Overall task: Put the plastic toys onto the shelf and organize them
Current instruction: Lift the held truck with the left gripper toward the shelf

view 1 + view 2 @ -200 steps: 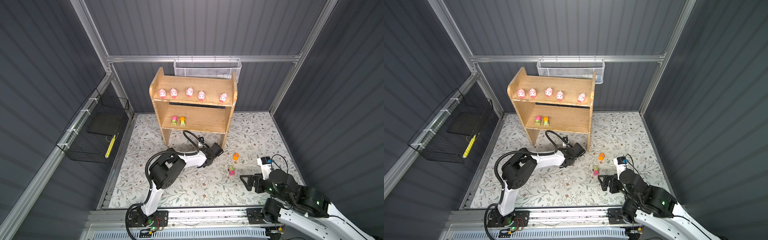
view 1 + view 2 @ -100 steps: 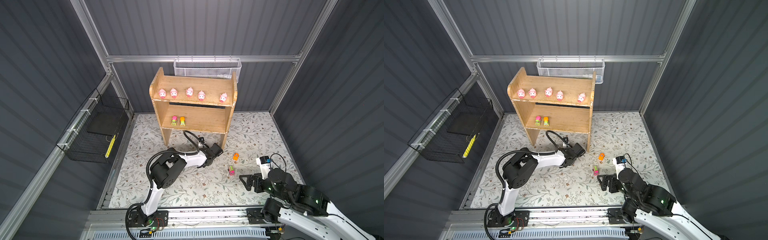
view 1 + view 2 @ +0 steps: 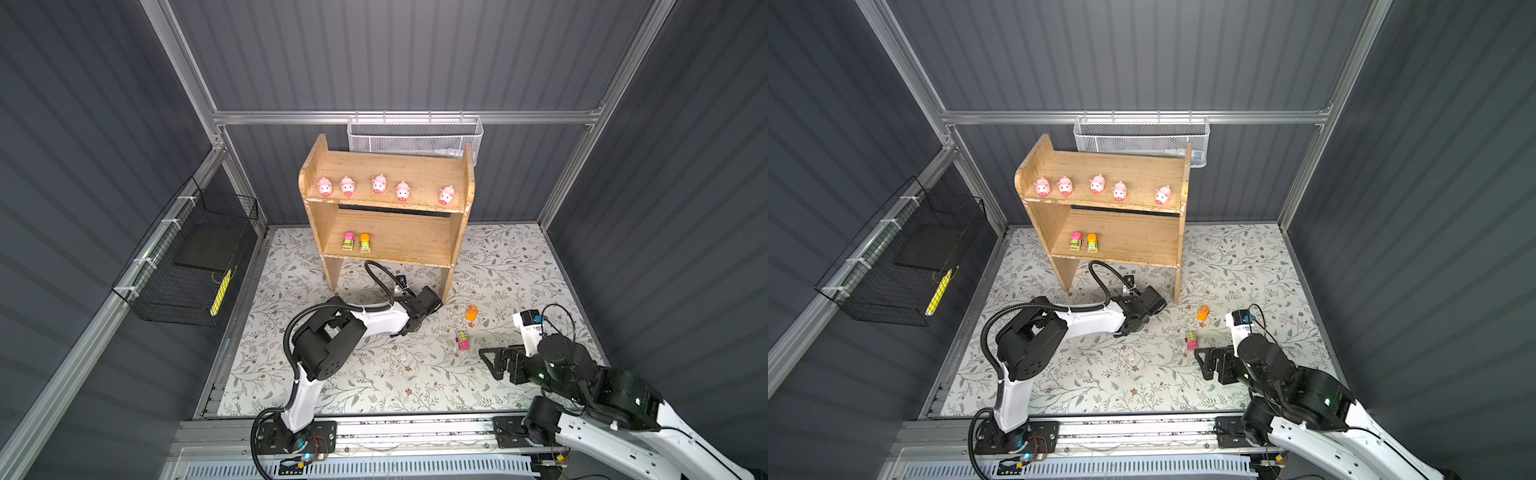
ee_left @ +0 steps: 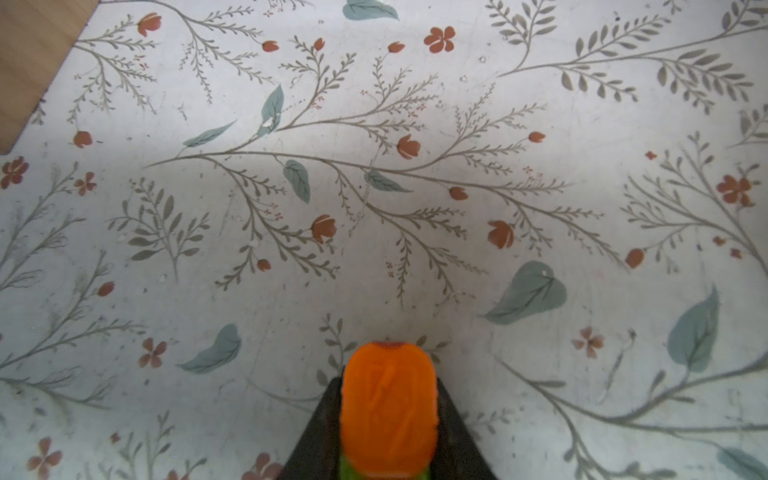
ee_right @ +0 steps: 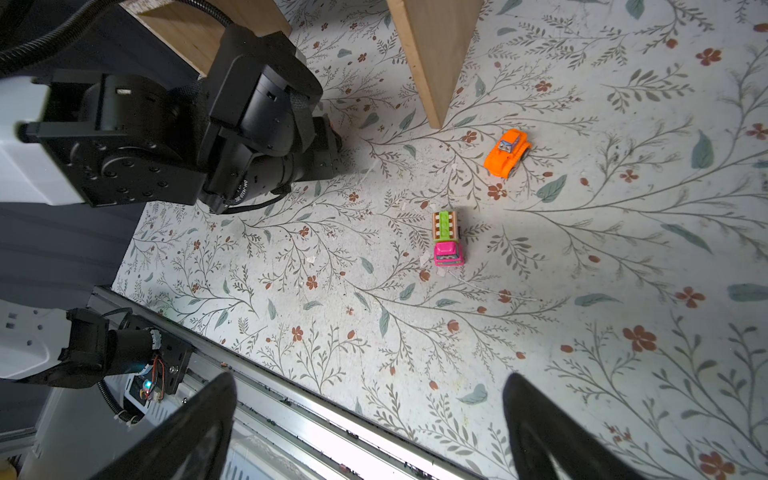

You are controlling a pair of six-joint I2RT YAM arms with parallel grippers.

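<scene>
In the left wrist view my left gripper is shut on an orange toy vehicle with a lime green base, low over the floral mat. In both top views its wrist sits by the shelf's right front leg and hides the jaws. The wooden shelf carries several pink pigs on its upper tier and two vehicles on its lower tier. An orange car and a pink-and-green truck lie on the mat. My right gripper is open and empty, just right of the truck.
A white mesh basket hangs behind the shelf. A black wire basket is fixed to the left wall. The shelf leg stands close to the orange car. A metal rail borders the mat's front edge.
The left gripper has closed on the orange vehicle. Both arms have barely shifted in the top views, and the toys on the mat and shelf lie as before.
</scene>
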